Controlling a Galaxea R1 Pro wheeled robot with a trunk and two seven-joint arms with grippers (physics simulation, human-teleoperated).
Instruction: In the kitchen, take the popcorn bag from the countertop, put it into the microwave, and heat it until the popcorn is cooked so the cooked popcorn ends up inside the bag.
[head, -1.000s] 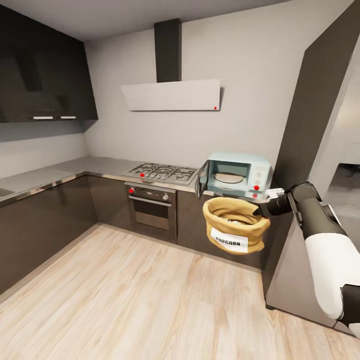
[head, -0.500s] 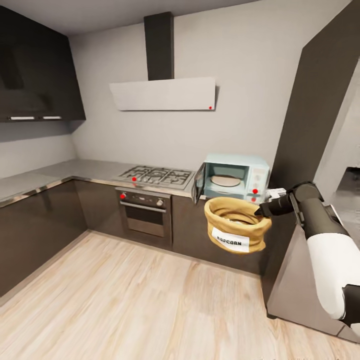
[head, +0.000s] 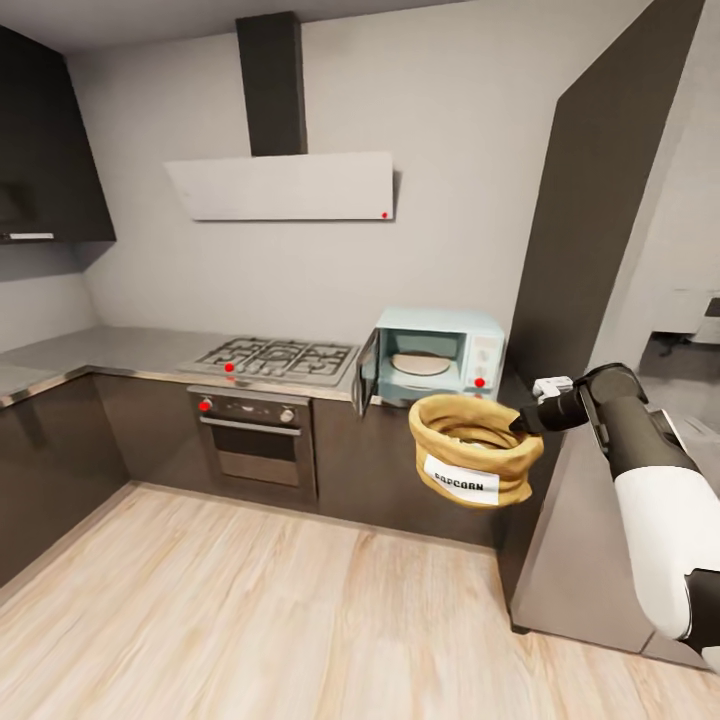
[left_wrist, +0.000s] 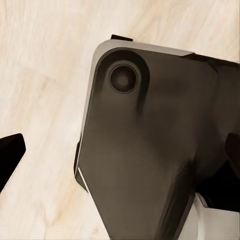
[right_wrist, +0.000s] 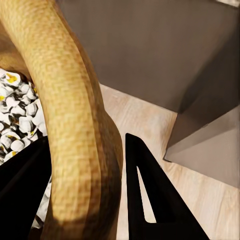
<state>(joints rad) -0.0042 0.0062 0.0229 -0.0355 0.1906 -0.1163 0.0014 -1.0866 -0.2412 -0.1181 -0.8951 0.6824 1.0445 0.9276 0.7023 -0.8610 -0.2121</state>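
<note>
While the robot stands on the pale plank floor (head: 250, 600) with its base well short of the cabinets, the right gripper (head: 522, 422) is clamped on the thick rolled rim of the popcorn bag (head: 474, 450), one finger inside the mouth and one outside, as the right wrist view confirms (right_wrist: 80, 165). The bag hangs in the air in front of the robot, upright, label facing the camera, with pale kernels visible inside it; gripping at the rim keeps the mouth up so the contents should not spill in transit. The left gripper's state cannot be told: the left wrist view shows a dark part of the robot's own body over the floor and only a dark tip at the frame edge. Beyond the bag, on the countertop (head: 120, 350), sits the microwave (head: 432, 360), its door swung open toward the hob (head: 278, 356) and a turntable plate visible inside, which suits a direct insertion. Judged stage: carrying toward the microwave, bag not yet inside. Risk noted: the bag's width looks close to the cavity opening, and the open door edge lies near the approach path.
</note>
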